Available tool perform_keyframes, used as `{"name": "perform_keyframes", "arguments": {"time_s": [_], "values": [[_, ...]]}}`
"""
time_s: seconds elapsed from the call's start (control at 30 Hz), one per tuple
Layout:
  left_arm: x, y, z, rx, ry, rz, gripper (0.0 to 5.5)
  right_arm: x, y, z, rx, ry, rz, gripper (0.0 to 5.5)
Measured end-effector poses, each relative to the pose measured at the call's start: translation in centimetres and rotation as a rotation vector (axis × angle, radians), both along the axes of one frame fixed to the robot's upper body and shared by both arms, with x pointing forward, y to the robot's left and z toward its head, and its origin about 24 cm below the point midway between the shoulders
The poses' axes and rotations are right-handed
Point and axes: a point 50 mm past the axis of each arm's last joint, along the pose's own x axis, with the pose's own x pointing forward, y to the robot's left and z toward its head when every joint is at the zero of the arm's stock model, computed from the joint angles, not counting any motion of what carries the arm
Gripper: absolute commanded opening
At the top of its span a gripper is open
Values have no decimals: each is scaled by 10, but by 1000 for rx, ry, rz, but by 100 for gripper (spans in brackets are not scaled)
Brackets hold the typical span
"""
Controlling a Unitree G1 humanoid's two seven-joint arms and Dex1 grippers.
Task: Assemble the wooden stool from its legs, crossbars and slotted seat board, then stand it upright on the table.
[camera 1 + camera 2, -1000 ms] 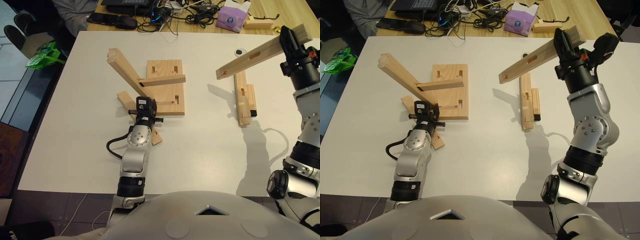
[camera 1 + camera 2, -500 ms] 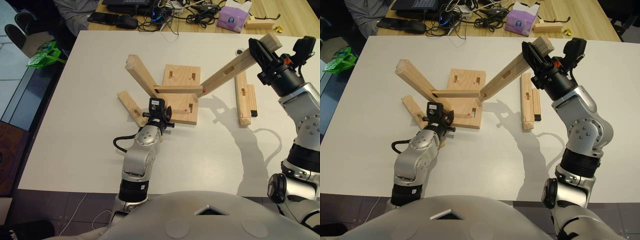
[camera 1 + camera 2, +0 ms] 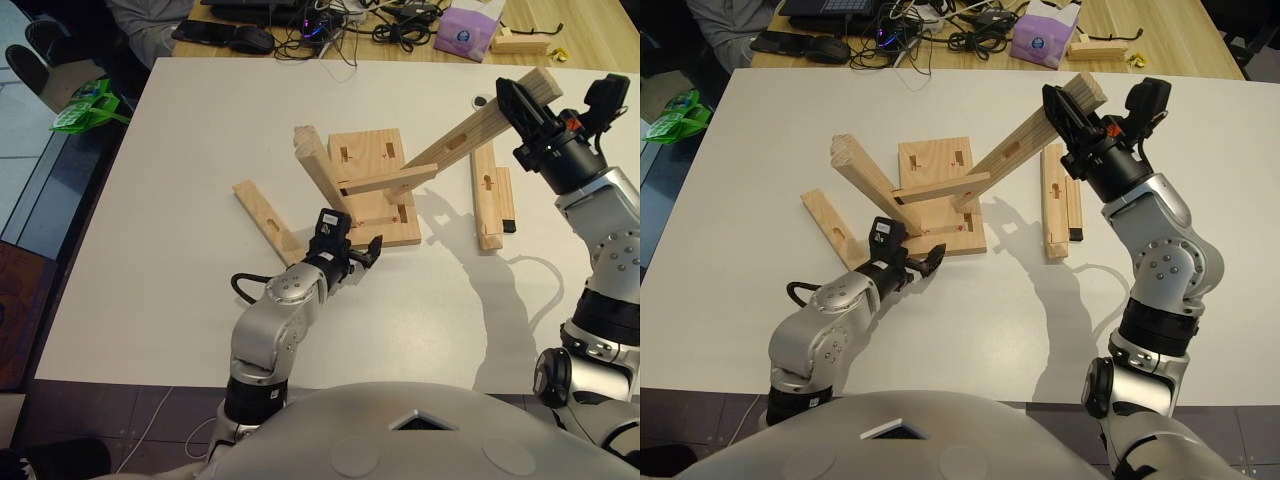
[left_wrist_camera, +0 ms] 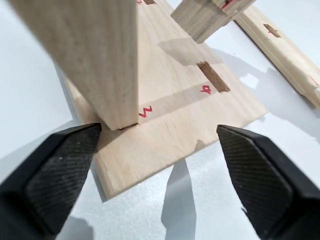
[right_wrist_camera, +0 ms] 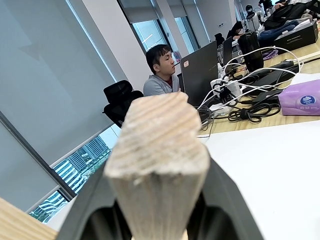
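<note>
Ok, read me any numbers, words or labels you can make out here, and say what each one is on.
"4", red handwriting, on the seat board, beside an empty slot.
"3", red handwriting, seen sideways, on the seat board at the foot of the standing leg.
Red marks on the tip of the raised leg: cut off, unreadable.
Print on the purple tissue pack: too small to read.

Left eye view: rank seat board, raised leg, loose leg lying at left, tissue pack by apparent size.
1. Seat board
2. Raised leg (held up nearer the camera, so its lead over the next is unsure)
3. Loose leg
4. Tissue pack
</note>
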Motion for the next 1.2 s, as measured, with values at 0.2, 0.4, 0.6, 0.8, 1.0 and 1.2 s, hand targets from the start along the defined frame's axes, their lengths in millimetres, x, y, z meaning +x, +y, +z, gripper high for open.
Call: {"name": "perform_keyframes", "arguments": {"time_s": [0.2, 0.4, 0.6, 0.8, 1.0, 1.2], "values": [[-2, -7, 2, -67, 17, -50, 495, -1, -6, -2, -13, 4, -6, 100], [-7, 16, -9, 11, 28, -29, 495, -16, -14, -10, -42, 52, -6, 100], [-8, 3, -9, -37, 38, -34, 495, -22, -15, -9, -60, 48, 2, 100], [-9, 3, -13, -35, 50, -35, 495, -22, -15, -7, -132, 12, -1, 100], [-12, -12, -7, -161, 61, -82, 495, -19, -11, -1, -221, -26, -7, 100], [-6, -18, -2, -198, 42, -76, 495, -15, -5, -3, -267, 13, -25, 100]]}}
